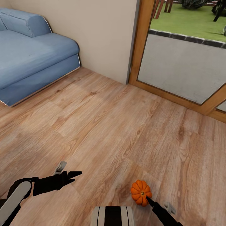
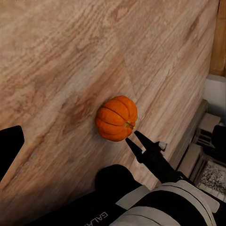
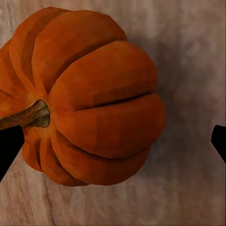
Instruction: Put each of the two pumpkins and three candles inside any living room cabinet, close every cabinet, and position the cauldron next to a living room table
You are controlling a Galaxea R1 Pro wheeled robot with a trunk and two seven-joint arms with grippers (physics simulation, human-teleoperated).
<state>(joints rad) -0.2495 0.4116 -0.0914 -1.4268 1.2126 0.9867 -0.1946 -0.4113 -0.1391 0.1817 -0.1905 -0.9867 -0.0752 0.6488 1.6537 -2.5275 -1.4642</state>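
One bright orange ribbed pumpkin (image 1: pixel 140 191) sits upright on the wooden floor, low in the head view and right of centre, its dark stem pointing up. My right gripper (image 1: pixel 147 198) is open, its black tips right at the stem end. The right wrist view has the pumpkin (image 3: pixel 94 99) very close, lying between the two spread fingertips (image 3: pixel 8 148) and nearer one of them. From the left wrist view, the pumpkin (image 2: pixel 117 118) and the right gripper (image 2: pixel 133 142) meet at the stem. My left gripper (image 1: pixel 74 175) hovers open over bare floor to the left.
A blue sofa (image 1: pixel 28 56) stands at the far left against a beige wall (image 1: pixel 103 37). A wood-framed glass door (image 1: pixel 182 72) fills the far right, with lawn beyond. My own base (image 1: pixel 113 216) sits at the bottom edge. Wooden floor (image 1: pixel 110 131) stretches between.
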